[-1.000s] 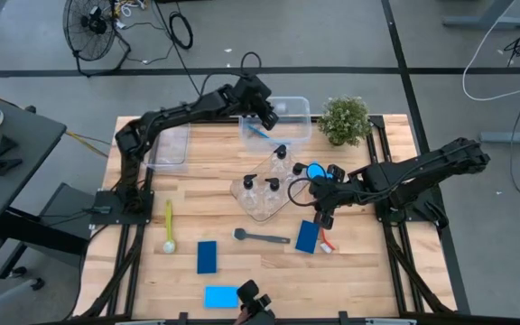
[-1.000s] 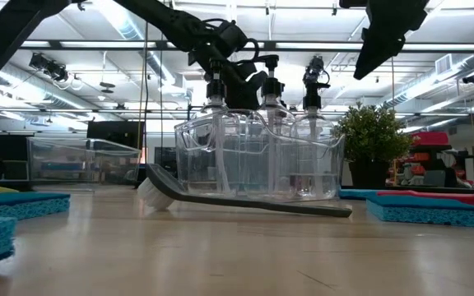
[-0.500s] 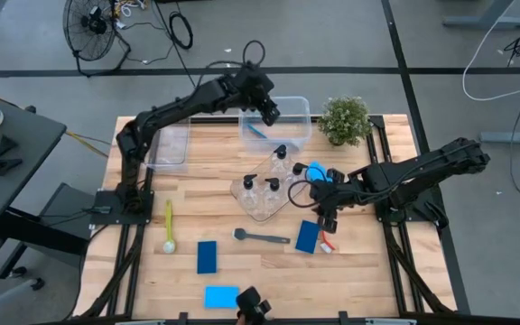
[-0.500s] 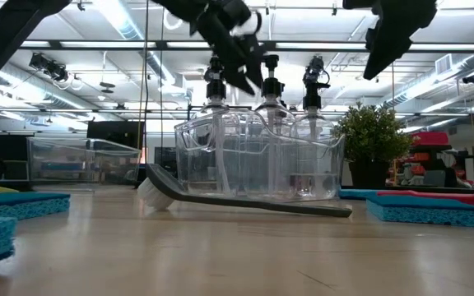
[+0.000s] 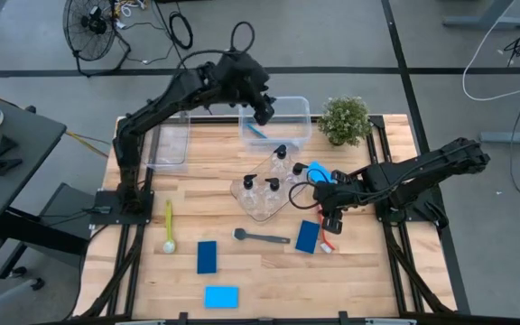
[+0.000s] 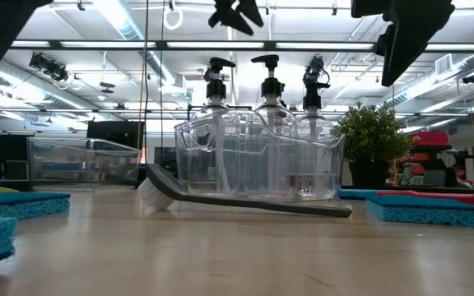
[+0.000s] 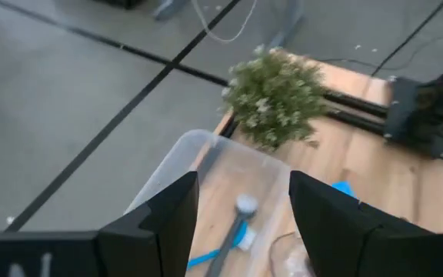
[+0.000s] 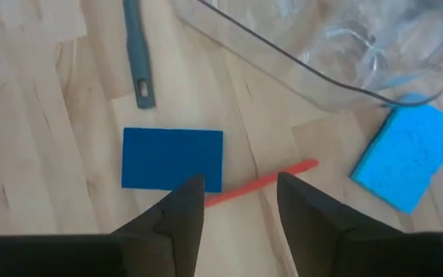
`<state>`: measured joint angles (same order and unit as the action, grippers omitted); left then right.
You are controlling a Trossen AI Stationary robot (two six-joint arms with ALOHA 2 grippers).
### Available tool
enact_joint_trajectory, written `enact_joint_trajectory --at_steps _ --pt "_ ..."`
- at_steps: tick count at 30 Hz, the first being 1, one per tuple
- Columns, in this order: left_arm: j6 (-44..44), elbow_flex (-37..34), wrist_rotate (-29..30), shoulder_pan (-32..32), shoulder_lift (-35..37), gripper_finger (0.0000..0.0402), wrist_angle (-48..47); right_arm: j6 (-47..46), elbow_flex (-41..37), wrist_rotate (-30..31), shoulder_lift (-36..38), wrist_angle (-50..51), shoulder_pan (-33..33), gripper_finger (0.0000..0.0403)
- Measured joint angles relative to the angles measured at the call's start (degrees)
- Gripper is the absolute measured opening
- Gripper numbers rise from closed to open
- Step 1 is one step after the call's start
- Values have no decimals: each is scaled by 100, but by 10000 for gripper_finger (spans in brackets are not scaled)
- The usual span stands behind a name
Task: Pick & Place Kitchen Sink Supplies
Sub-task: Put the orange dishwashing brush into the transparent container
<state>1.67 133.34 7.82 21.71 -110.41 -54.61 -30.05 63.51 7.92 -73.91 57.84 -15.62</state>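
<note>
My left gripper [image 5: 264, 112] [image 7: 243, 188] is open and holds nothing, high above the far clear bin [image 5: 301, 106], where a blue brush [image 7: 233, 235] lies on the floor. My right gripper [image 5: 329, 218] [image 8: 239, 191] is open above the red brush [image 8: 266, 178] and a dark-blue sponge [image 8: 172, 158], both flat on the table. Four pump bottles [image 6: 266, 90] stand in a clear tray [image 5: 258, 206]. Also flat on the wood are a grey brush [image 5: 262, 237], a yellow-green brush [image 5: 169, 226], and more sponges: [image 5: 207, 256], [image 5: 221, 296], [image 5: 318, 171].
A potted plant [image 5: 344, 119] stands at the far edge, right of the bin. A second clear bin [image 5: 168, 144] sits at the far left. Bare wood lies between the tray and the left bin, and along the near right.
My left gripper has risen from just over the far bin to well above it, drifting a little toward the far edge; the blue brush stays in the bin. My right gripper has shifted slightly toward the table's right above the red brush.
</note>
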Motion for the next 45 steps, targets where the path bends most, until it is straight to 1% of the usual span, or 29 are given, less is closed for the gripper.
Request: enact_joint_trajectory --at_steps 7,13,18,23,28,32,35,39,45 --pt "-265 -102 79 -546 131 211 -1179 -414 0 25 4 -52 -84 165" --pt "-650 -585 95 -1111 134 211 -1489 -911 -11 64 3 -82 -222 165" --pt "-883 -1108 94 -1423 211 211 -1790 -1556 -241 62 4 -336 -374 165" --pt "-837 -1970 -9 -1480 903 210 -1485 -2060 -619 52 4 -786 -545 165" --pt "-580 -3259 -53 -1433 1831 210 -606 -2311 -899 7 2 -1178 -616 165" --pt "-339 -4244 -57 -1411 2491 210 -42 -2661 -1031 -1 2 -1198 -616 165" --pt "-44 -4785 -59 -1416 2836 210 236 -3049 -1111 1 2 -1135 -616 165" --pt "229 -5240 -56 -1418 3110 210 489 -3722 -1206 7 1 -1110 -616 165" --pt "326 -5320 -37 -1418 3114 210 596 -5361 -1613 -1 -2 -1307 -614 165"
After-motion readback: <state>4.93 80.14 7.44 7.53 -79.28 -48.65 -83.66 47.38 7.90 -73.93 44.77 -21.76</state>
